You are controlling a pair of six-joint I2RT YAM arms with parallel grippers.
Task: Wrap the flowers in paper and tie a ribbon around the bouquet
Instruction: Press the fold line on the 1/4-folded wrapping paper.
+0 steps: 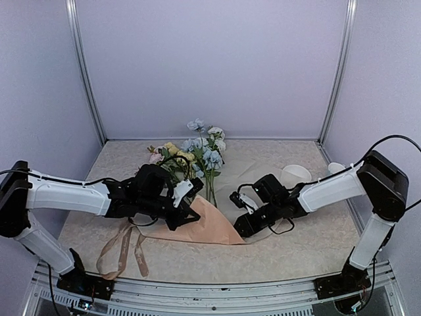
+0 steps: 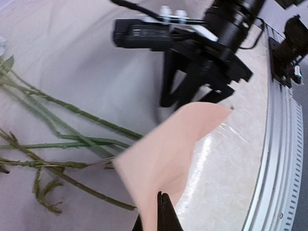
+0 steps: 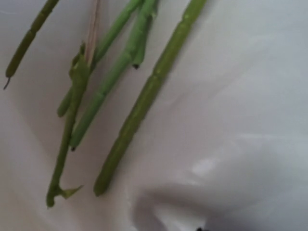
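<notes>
The flowers (image 1: 197, 155) lie at the table's middle, blooms to the back, their green stems (image 2: 72, 139) (image 3: 130, 110) resting on the white paper (image 1: 207, 227). My left gripper (image 1: 193, 212) (image 2: 166, 204) is shut on a lifted corner flap of the paper (image 2: 168, 159), held above the stems. My right gripper (image 1: 235, 214) (image 2: 174, 103) stands low at the sheet's right side, its dark fingers (image 2: 166, 82) apart over the paper. Its own view shows only stems, a raised fold in the sheet and hardly any of its jaws. The beige ribbon (image 1: 122, 253) lies looped at front left.
A white cup (image 1: 296, 173) and a larger white thing (image 1: 335, 168) sit at the back right. The metal front rail (image 1: 217, 286) (image 2: 279, 168) runs close to the paper's near edge. Lilac walls and upright posts close in the back and sides.
</notes>
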